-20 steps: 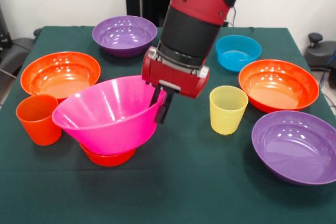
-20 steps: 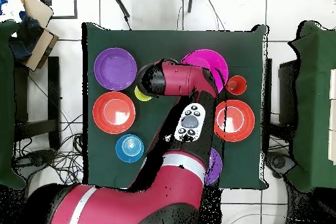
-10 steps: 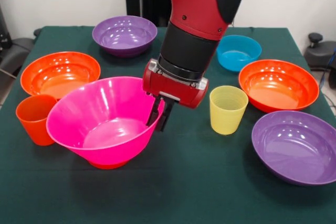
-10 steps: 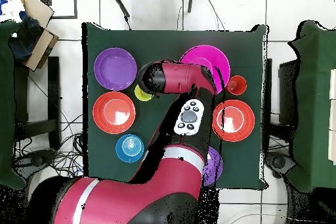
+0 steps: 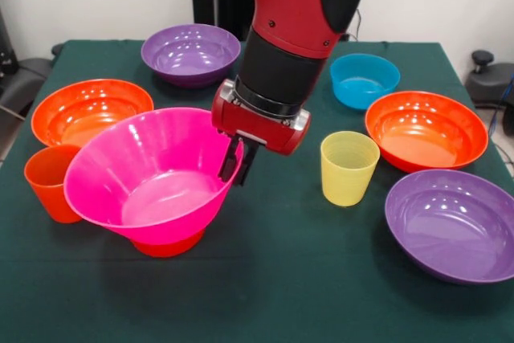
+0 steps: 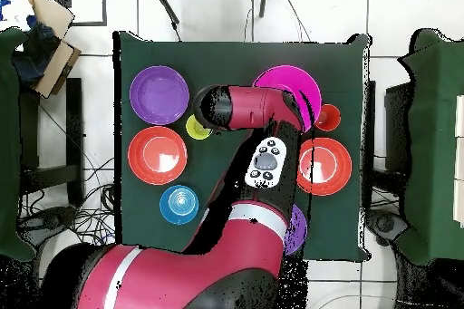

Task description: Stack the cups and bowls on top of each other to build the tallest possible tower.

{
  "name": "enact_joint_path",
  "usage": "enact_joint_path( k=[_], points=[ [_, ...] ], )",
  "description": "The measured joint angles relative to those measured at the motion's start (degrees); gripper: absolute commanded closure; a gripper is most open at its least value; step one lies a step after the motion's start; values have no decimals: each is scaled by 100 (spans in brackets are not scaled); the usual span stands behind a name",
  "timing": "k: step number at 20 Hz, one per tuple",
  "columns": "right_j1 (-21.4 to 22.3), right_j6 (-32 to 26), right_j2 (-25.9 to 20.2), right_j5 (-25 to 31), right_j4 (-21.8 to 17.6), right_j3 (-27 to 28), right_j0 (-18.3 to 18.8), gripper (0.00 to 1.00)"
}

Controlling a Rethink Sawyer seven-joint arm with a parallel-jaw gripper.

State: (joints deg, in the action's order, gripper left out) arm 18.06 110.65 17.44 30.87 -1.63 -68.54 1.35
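Observation:
The big pink bowl [image 5: 148,174] stands upright on a red-orange piece [image 5: 169,243], mostly hidden beneath it. My gripper [image 5: 234,161] is shut on the pink bowl's right rim, one finger inside and one outside. An orange cup [image 5: 50,184] stands just left of the pink bowl, and a yellow cup [image 5: 348,168] stands to my gripper's right. From overhead, my arm covers part of the pink bowl [image 6: 288,86], with the orange cup [image 6: 327,117] beside it and the yellow cup [image 6: 196,129] on the arm's other side.
Loose bowls ring the table: purple [image 5: 190,52] at the back, blue [image 5: 364,79] back right, orange [image 5: 91,110] at left, orange [image 5: 426,128] at right, purple [image 5: 454,222] front right. Open green cloth [image 5: 289,295] lies along the front edge.
The pink bowl went from tilted to level on the red-orange piece, came down a little and shifted left. My gripper kept hold of its rim.

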Motion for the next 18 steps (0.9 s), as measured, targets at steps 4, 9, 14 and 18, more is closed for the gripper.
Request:
enact_joint_path(
  k=[4,9,14,18],
  points=[
    [38,0,0,162,0,0,11,100],
    [52,0,-1,189,0,-1,25,100],
    [55,0,-1,189,-1,-1,34,100],
    [61,0,-1,189,0,0,38,100]
  ],
)
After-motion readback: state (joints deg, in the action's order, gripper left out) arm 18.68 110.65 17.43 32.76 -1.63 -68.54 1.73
